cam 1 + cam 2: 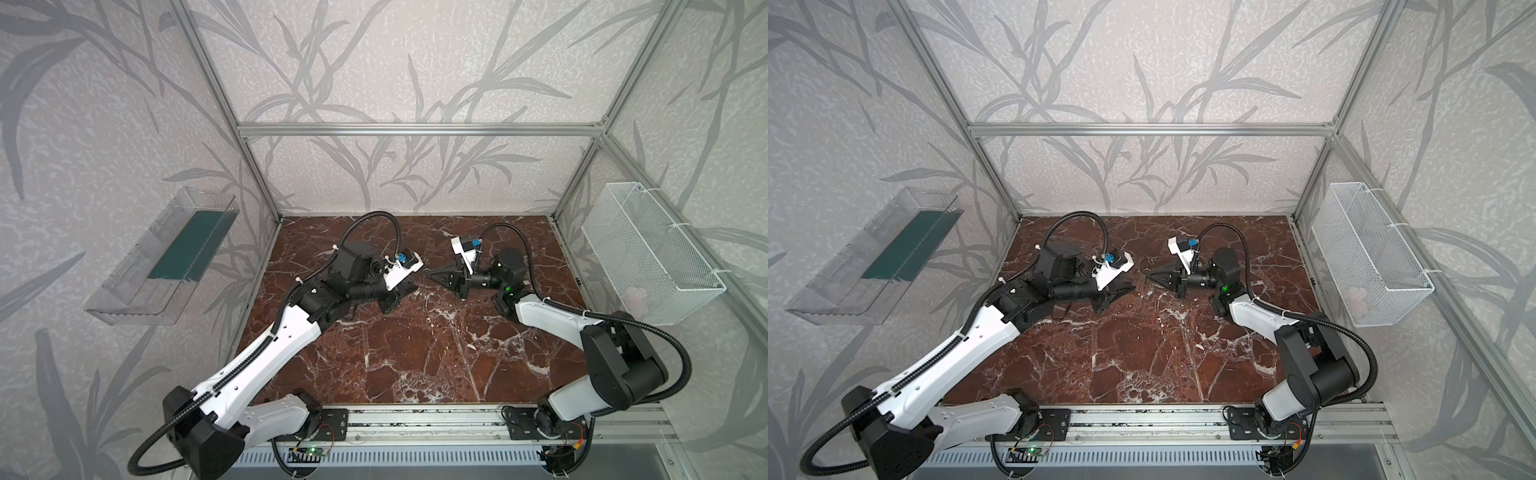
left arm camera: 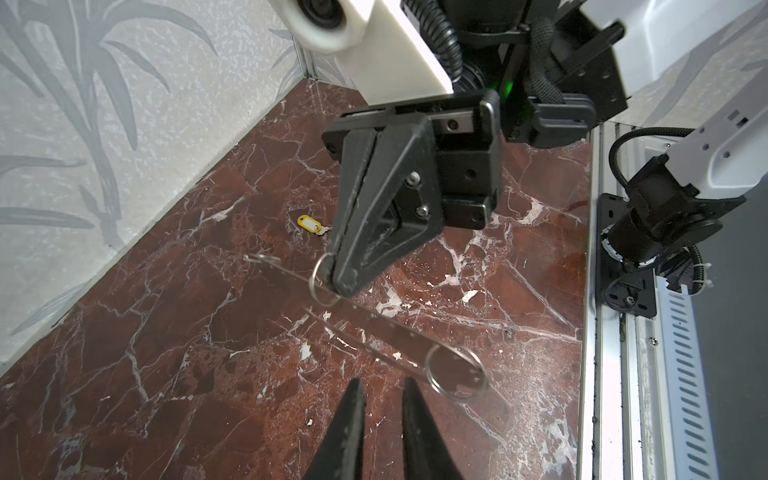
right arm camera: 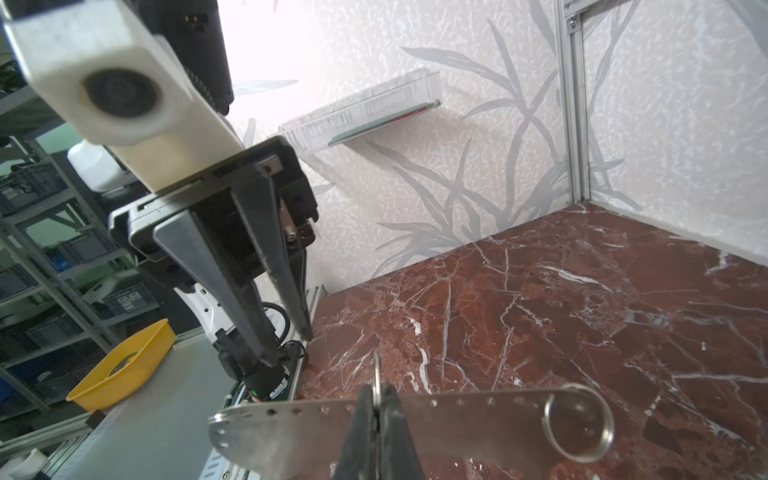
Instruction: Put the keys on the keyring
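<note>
The keys (image 3: 291, 432), a flat pale piece with tiny holes along its rim, hang in the air above the marble table (image 1: 415, 353). A thin silver ring (image 3: 377, 370) passes through one rim hole, and my right gripper (image 3: 377, 388) is shut on that ring. A second silver ring (image 3: 577, 424) hangs at the piece's other end. In the left wrist view the keys (image 2: 386, 328) show nearly edge-on below the right gripper (image 2: 338, 286). The keyring's yellow tag (image 2: 309, 223) lies on the table further off. My left gripper (image 2: 383, 380) is open and holds nothing, just short of the piece.
A clear plastic shelf (image 1: 166, 257) hangs on the left wall and a white wire basket (image 1: 648, 257) on the right wall. An aluminium rail (image 1: 415, 424) with both arm bases runs along the front edge. A yellow bin (image 3: 124, 365) stands outside the cell.
</note>
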